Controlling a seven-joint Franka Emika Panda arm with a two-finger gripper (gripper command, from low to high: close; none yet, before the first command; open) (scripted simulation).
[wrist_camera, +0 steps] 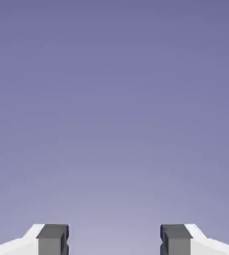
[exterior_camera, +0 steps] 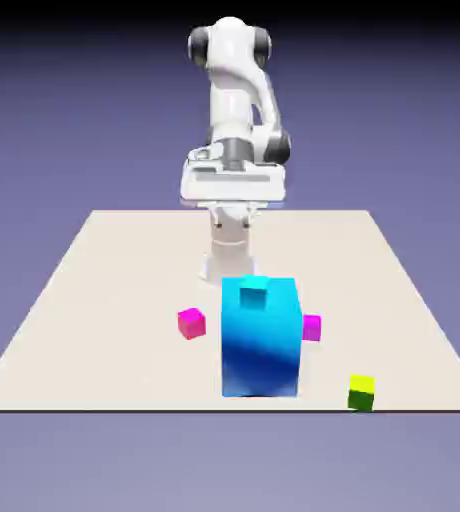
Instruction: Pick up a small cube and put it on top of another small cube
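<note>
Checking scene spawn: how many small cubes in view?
4: pinkish-red cube left of the big blue block, magenta cube partly behind its right side, yellow-green cube near-right, teal cube at its top. Others may hide behind it.

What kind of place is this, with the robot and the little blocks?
It looks like a pretend, computer-made place for robot practice. You can see a white robot arm, a plain table with colored blocks, and only blue-violet emptiness behind it.
</note>
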